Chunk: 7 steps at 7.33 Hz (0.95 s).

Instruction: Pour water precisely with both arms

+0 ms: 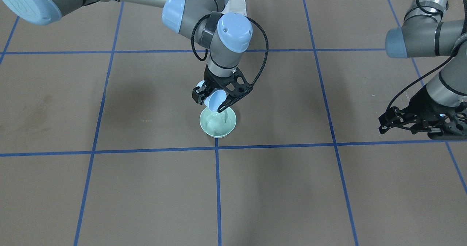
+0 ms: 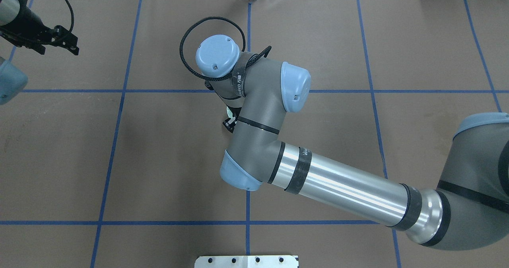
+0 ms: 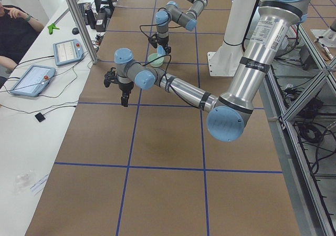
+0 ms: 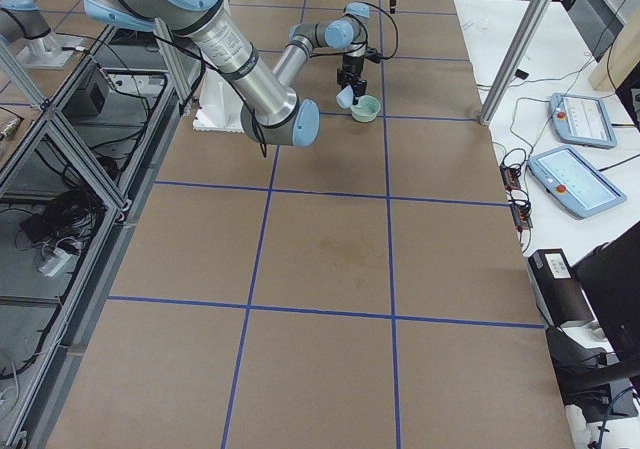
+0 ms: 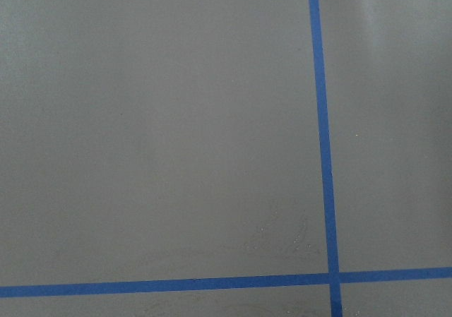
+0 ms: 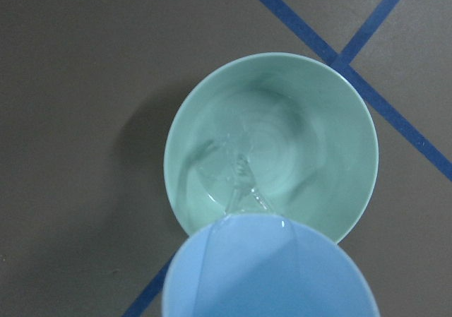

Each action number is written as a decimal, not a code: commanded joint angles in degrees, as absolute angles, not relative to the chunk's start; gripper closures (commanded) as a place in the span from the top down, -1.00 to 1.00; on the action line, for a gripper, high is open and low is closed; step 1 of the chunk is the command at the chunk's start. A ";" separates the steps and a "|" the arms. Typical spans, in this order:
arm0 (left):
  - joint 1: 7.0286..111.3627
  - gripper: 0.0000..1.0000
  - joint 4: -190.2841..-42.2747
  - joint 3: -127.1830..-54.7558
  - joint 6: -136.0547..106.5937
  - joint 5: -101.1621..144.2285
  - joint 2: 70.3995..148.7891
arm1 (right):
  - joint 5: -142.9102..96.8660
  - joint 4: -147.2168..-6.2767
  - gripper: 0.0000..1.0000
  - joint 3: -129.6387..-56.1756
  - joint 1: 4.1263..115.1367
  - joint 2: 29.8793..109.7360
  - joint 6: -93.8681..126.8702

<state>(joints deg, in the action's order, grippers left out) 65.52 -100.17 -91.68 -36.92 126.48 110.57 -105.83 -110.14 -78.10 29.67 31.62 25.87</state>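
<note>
1. Right gripper clamps a tilted light-blue plastic cup above the 6 o'clock rim of the pale-green round bowl.
2. Water streams into the bowl.
3. Left gripper: spread, empty.
4. Risk: excess tilt would likely overshoot the dose or spill at the rim.

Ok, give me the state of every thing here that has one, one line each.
cup, tilted over the bowl, pouring
bowl, upright on the table, water in it
water, thin stream running from cup to bowl
right tool, shut on the cup
left tool, open, empty, off to the side
</note>
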 commanded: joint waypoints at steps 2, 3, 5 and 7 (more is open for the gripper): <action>65.83 1.00 -100.02 -91.76 -37.00 126.47 110.57 | -105.91 -113.98 -1.00 -77.08 29.97 30.76 24.70; 65.74 1.00 -100.02 -91.76 -37.00 126.47 110.57 | -105.82 -115.13 -1.00 -75.34 29.97 29.72 23.48; 65.74 1.00 -100.02 -91.84 -37.00 126.47 110.65 | -105.82 -116.10 -1.00 -73.04 30.15 27.60 21.89; 65.74 1.00 -99.93 -91.84 -37.00 126.47 110.74 | -105.82 -115.58 -1.00 -73.65 30.23 27.77 21.97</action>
<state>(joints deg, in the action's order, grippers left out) 65.75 -99.96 -91.79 -37.00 126.47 110.68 -105.86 -115.89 -73.35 30.18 27.73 22.00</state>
